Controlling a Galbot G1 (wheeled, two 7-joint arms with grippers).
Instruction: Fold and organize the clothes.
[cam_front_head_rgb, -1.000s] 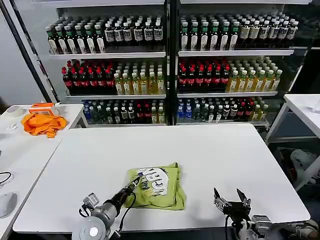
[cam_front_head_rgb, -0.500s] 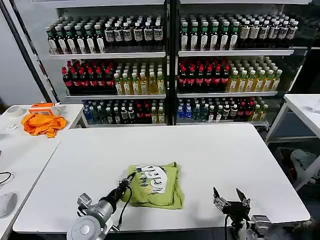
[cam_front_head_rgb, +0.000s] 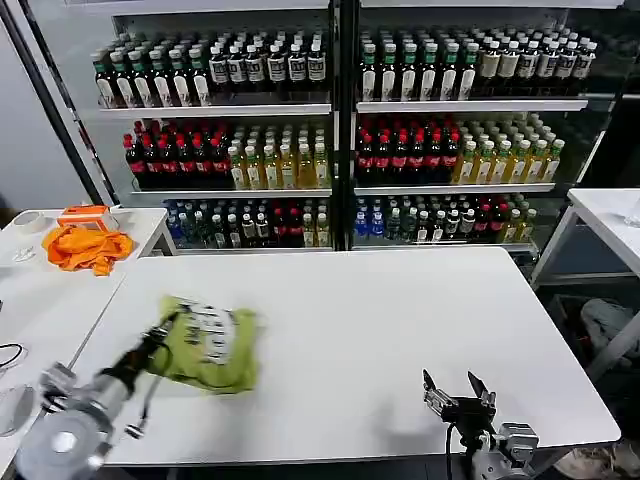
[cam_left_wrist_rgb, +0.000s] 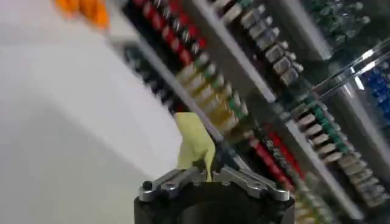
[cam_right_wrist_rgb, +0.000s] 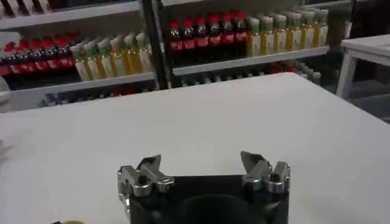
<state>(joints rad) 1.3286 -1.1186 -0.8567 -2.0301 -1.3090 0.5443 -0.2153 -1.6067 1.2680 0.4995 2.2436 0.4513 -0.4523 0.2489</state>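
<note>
The yellow-green T-shirt (cam_front_head_rgb: 208, 343), folded with its white print on top, hangs from my left gripper above the left side of the white table (cam_front_head_rgb: 380, 310). My left gripper (cam_front_head_rgb: 168, 325) is shut on the shirt's left edge, the arm reaching in from the near left corner. In the left wrist view a flap of the shirt (cam_left_wrist_rgb: 196, 144) rises from between the closed fingers of that gripper (cam_left_wrist_rgb: 208, 172). My right gripper (cam_front_head_rgb: 454, 386) stands open near the table's front edge at the right, with nothing between its fingers; the right wrist view shows it (cam_right_wrist_rgb: 203, 164) open over bare tabletop.
An orange cloth (cam_front_head_rgb: 86, 247) lies on a side table at the left. Behind the table stand glass-fronted shelves of bottles (cam_front_head_rgb: 340, 130). Another white table (cam_front_head_rgb: 610, 215) is at the far right. The table's middle and right are bare.
The left gripper has lifted the folded shirt from the front centre of the table and carried it to the left side. The right gripper has stayed put.
</note>
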